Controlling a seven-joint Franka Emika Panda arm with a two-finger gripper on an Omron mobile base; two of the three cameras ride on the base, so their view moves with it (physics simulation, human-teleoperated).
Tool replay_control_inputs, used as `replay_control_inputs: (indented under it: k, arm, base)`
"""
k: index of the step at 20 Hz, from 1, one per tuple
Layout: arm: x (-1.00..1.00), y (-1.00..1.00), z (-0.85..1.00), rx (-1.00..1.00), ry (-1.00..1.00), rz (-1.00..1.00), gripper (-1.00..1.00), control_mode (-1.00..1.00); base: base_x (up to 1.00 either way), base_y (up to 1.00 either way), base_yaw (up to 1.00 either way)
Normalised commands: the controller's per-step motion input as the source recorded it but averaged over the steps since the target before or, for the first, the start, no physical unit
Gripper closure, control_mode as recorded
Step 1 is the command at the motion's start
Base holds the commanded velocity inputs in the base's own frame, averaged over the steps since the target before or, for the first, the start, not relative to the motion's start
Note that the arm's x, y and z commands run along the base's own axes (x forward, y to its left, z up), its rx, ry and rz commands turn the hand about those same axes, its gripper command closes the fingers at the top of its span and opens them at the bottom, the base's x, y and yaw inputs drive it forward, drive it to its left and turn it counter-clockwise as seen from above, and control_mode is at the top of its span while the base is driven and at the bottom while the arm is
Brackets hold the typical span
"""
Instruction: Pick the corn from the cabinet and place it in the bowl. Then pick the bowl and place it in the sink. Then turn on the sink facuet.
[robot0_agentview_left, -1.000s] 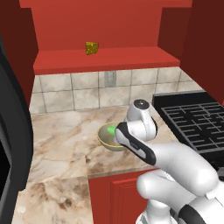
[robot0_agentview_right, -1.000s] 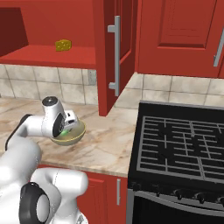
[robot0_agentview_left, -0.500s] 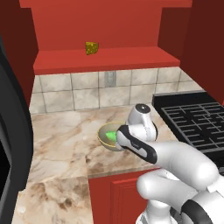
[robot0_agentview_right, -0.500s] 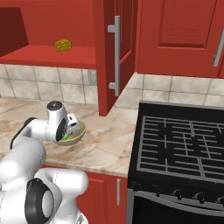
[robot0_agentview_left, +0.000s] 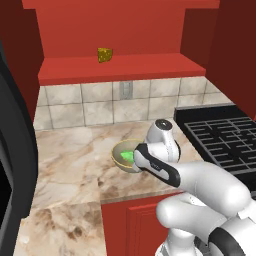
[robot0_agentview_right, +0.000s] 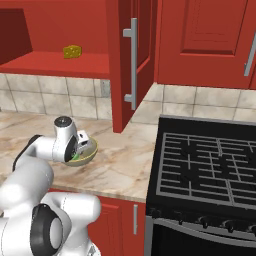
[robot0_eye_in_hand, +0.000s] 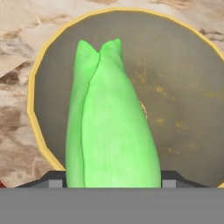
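the two-finger gripper (robot0_eye_in_hand: 113, 181) holds the smooth bright green corn (robot0_eye_in_hand: 109, 127), its dark tips at either side of the husk, and has come lower over the round olive-tan bowl (robot0_eye_in_hand: 183, 87) than a second ago; the corn hangs just above the bowl's floor on the marble counter (robot0_agentview_left: 75, 165), so release looks next, judging by this; the yellow-brown wedge (robot0_agentview_left: 104, 54) sits far back on the red cabinet shelf (robot0_agentview_left: 125, 67)

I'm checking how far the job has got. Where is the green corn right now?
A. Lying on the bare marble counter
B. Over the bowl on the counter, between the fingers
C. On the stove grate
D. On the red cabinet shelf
B: the hand view shows the corn between the fingers, with the bowl right behind it on the counter.
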Motion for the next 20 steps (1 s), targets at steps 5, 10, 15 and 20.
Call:
replay_control_inputs:
  k: [5, 10, 15, 20]
  arm:
    - [0.00, 0.00, 0.00, 0.00, 0.00, 0.00, -1.00, -1.00]
    - [0.00, 0.00, 0.06, 0.00, 0.00, 0.00, -1.00, -1.00]
    - [0.07, 0.00, 0.27, 0.00, 0.00, 0.00, -1.00, -1.00]
    - [-0.11, 0.02, 0.44, 0.00, -0.02, 0.01, -1.00, -1.00]
  base:
    - [0.00, 0.00, 0.00]
    - [0.00, 0.00, 0.00]
    - [0.00, 0.00, 0.00]
    - [0.00, 0.00, 0.00]
